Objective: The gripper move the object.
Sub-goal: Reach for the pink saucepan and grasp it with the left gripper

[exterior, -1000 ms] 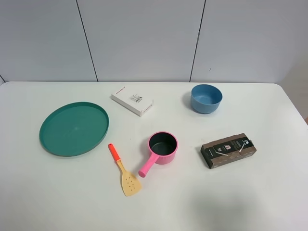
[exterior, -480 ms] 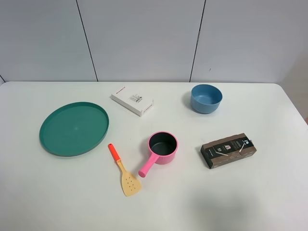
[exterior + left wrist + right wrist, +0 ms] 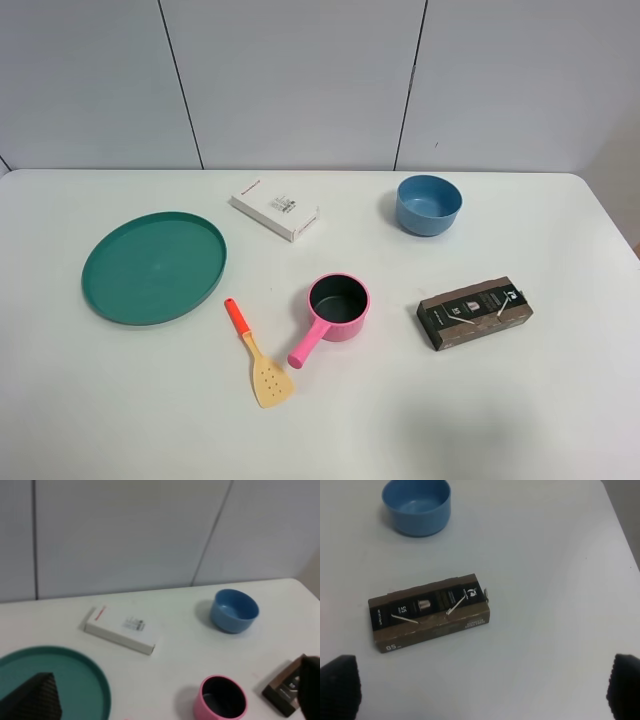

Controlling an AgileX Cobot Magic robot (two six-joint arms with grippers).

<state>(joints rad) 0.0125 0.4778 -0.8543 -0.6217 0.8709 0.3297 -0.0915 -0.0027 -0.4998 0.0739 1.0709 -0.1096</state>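
Sitting empty, the pink saucepan [image 3: 338,305] has around it an empty blue bowl [image 3: 428,205] behind-right, a bare green plate [image 3: 154,266] left, a spatula [image 3: 257,354] beside its handle and a brown box [image 3: 474,312] right, none touching it. On the left gripper [image 3: 172,695] and the right gripper [image 3: 482,687] the jaws gape apart.

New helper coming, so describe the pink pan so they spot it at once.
On the white table, look near the middle, between the spatula and the brown box. The pan is the only pink thing, dark inside, with a straight handle.
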